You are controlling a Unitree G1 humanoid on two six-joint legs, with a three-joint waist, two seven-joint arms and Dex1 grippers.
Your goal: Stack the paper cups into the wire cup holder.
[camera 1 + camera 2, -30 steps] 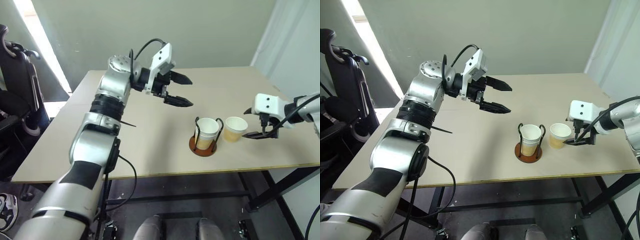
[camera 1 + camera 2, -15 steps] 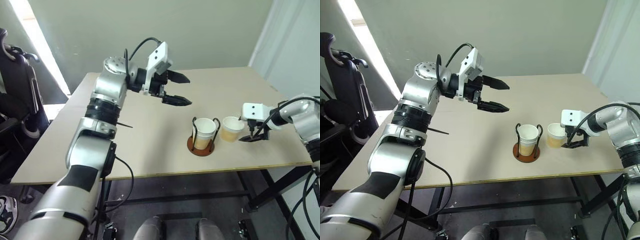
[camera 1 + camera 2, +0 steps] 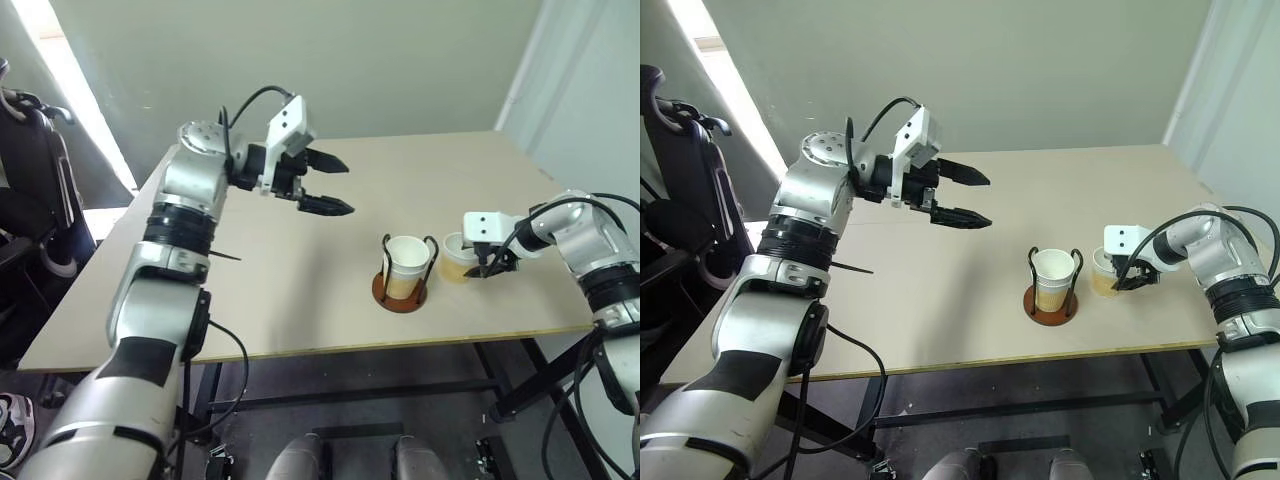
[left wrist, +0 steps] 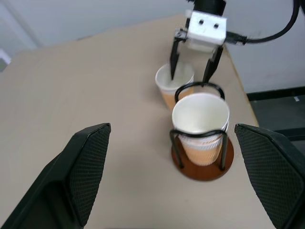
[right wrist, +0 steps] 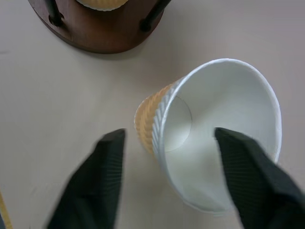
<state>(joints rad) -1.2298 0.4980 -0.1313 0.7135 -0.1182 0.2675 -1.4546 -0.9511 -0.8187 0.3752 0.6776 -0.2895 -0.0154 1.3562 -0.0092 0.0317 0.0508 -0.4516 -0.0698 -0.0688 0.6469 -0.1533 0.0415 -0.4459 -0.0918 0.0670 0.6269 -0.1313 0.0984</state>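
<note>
On the table stands the wire cup holder point(image 3: 399, 293), a reddish-brown disc with black wire loops, and two nested paper cups sit upright inside it. Just to its right a third paper cup point(image 3: 457, 256) stands loose on the table. My right gripper point(image 4: 189, 78) is lowered over this loose cup. One finger is inside the cup and the other outside, with its near wall point(image 5: 155, 124) between them and a gap on both sides. My left gripper point(image 3: 345, 188) hangs open and empty above the table, well to the left of the holder.
The tan table point(image 3: 250, 300) has its front edge close below the holder and its right edge just past the right arm. A black chair point(image 3: 35, 170) stands off the table's left side. A pale curtain point(image 3: 590, 90) hangs at the right.
My right gripper has come down onto the loose cup and its fingers have drawn closer together around the cup's wall. The left arm has swung a little to the left, still open.
</note>
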